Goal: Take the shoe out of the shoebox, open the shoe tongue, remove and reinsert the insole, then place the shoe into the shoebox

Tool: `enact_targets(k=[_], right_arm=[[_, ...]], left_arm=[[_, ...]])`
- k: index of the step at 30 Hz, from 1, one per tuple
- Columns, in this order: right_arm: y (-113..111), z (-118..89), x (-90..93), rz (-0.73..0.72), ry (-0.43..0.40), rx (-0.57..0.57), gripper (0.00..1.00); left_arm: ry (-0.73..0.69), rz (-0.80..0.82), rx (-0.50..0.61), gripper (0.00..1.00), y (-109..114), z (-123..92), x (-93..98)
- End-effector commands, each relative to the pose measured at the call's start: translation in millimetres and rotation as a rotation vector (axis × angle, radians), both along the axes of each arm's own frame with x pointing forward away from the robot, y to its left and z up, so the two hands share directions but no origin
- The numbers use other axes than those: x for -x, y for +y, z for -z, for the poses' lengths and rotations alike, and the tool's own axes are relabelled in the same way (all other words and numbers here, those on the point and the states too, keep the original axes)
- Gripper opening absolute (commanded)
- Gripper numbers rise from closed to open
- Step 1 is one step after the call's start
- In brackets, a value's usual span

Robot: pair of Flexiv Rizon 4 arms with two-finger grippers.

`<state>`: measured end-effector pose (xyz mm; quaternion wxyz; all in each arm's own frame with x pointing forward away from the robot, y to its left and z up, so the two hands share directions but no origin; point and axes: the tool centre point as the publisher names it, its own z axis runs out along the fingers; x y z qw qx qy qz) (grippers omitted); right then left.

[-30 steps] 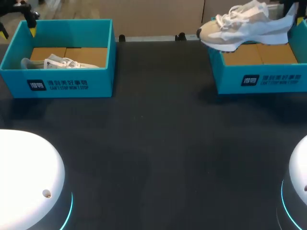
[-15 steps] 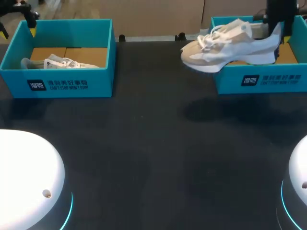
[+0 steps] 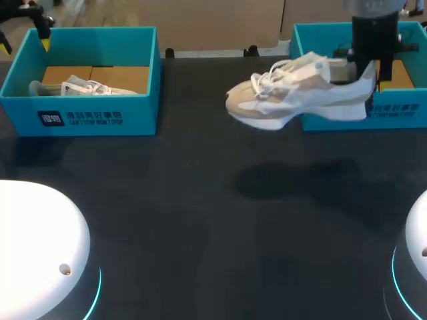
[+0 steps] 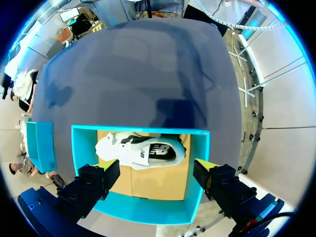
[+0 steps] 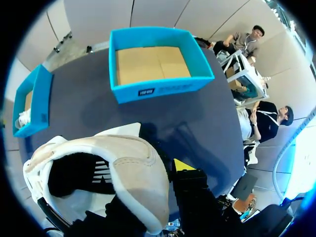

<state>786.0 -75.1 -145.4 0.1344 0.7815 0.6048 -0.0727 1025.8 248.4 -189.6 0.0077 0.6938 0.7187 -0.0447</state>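
Right hand [image 3: 372,67] was clamped on the heel of the white-and-beige lace-up sneaker [image 3: 293,93]. The sneaker hung above the dark surface [image 3: 200,220], toe toward the left edge, just in front of the teal cardboard shoebox [image 3: 400,110] at the far right corner. Only one yellow fingertip [image 5: 182,165] showed, the other was hidden by the heel. Left hand [image 4: 157,173] had its fingers apart over the second teal shoebox [image 4: 200,197] at the far left corner, with a white sneaker [image 4: 143,153] inside.

The robot has two smooth white domed bases [image 3: 33,247], each edged by a glowing cyan ring [image 3: 95,293], the left one with a small round hole [image 3: 65,269], a black right arm [image 3: 373,37] capped in grey, and a left claw [image 4: 156,170] of blocky black fingers [image 4: 94,180] with yellow tips on a dark blue housing [image 4: 34,210].
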Motion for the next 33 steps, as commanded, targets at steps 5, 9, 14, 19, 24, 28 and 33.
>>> enact_targets(k=[5, 9, 14, 19, 24, 28, 33], right_arm=[[32, 3, 48.7, -0.006, -0.060, 0.030, 0.00], [43, 4, 62.6, 0.001, -0.030, 0.035, 0.00], [56, 10, 77.2, 0.022, -0.009, 0.007, 0.00], [63, 12, 86.0, 0.003, 0.001, -0.009, 0.00], [65, 13, 89.2, 0.000, 0.002, -0.043, 0.00], [65, 13, 89.2, 0.000, 0.002, -0.043, 0.00], [65, 13, 89.2, 0.000, 0.002, -0.043, 0.00]], left_arm=[[0.001, 0.001, -0.003, 1.00, 0, 0, -0.3], [0.001, 0.001, -0.003, 1.00, 0, 0, -0.3], [0.001, 0.001, -0.003, 1.00, 0, 0, -0.3], [0.001, 0.001, -0.003, 1.00, 0, 0, -0.3], [0.001, 0.001, -0.003, 1.00, 0, 0, -0.3], [0.001, 0.001, -0.003, 1.00, 0, 0, -0.3], [0.001, 0.001, -0.003, 1.00, 0, 0, -0.3]])
